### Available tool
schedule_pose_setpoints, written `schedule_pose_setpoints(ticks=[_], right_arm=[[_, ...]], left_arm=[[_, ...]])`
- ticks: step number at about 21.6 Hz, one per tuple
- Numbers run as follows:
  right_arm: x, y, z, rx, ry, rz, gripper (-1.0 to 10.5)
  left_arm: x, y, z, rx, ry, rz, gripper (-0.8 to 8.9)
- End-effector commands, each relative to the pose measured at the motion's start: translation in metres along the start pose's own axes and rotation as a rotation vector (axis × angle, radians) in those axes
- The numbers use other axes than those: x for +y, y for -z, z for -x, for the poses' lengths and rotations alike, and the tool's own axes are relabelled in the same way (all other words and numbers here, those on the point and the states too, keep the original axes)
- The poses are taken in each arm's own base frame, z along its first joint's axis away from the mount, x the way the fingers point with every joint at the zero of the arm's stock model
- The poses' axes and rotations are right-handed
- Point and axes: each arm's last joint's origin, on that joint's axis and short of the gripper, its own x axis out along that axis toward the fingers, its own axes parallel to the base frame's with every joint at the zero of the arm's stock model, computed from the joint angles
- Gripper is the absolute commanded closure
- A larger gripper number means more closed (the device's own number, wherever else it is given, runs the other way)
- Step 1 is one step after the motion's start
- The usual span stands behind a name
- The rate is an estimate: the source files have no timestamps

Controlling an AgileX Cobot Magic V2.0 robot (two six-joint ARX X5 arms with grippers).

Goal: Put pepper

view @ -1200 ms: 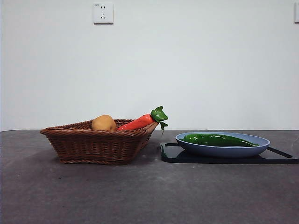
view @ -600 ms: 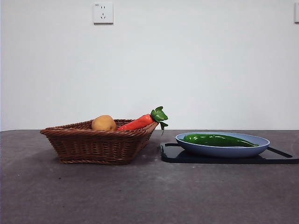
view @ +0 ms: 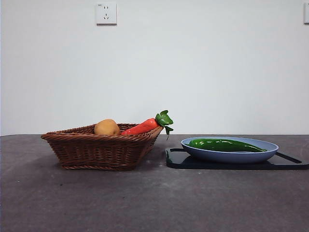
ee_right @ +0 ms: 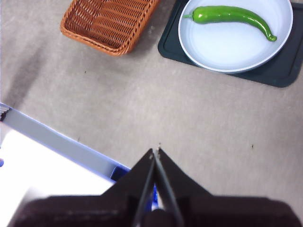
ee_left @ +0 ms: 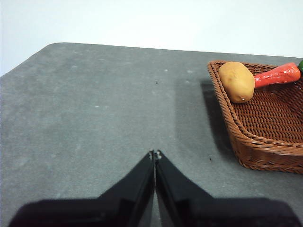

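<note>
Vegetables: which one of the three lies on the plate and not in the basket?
The pepper, long and dark green, lies alone on the blue plate. The carrot and the potato are in the basket.

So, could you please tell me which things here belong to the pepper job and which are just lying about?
Job: pepper, lying in the blue plate; right gripper, jaws shut.

Lying about: basket, carrot, potato, black board, left gripper.

Pepper (view: 226, 144) on plate (view: 231, 155), right of basket (view: 99, 151).
</note>
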Motion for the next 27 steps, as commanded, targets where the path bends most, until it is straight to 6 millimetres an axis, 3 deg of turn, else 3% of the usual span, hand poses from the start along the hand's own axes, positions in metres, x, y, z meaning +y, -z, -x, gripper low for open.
schedule_pose_setpoints(ticks=[1, 4, 6, 12, 18, 27], right_arm=[[0.002, -0.010, 0.009, -0.168, 0.034, 0.040, 9.4], [-0.002, -0.006, 0.016, -0.417, 0.082, 0.085, 9.4], [-0.009, 0.009, 0.011, -0.533, 0.127, 0.085, 9.4], [-0.040, 0.072, -0.040, -0.809, 0.344, 0.079, 9.4], [-0.056, 0.110, -0.084, -0.882, 0.338, 0.070, 9.4], [-0.075, 0.155, -0.137, -0.828, 0.320, 0.007, 9.4]], left_arm=[[0.000, 0.002, -0.001, -0.004, -0.001, 0.006, 8.05], [0.000, 0.002, -0.001, -0.004, -0.001, 0.006, 8.05], [0.001, 0.002, -0.001, -0.003, -0.001, 0.006, 8.05], [0.000, 0.002, -0.001, -0.004, -0.001, 0.006, 8.05], [0.000, 0.002, -0.001, -0.003, -0.001, 0.006, 8.05], [0.000, 0.002, -0.001, -0.004, -0.001, 0.006, 8.05]])
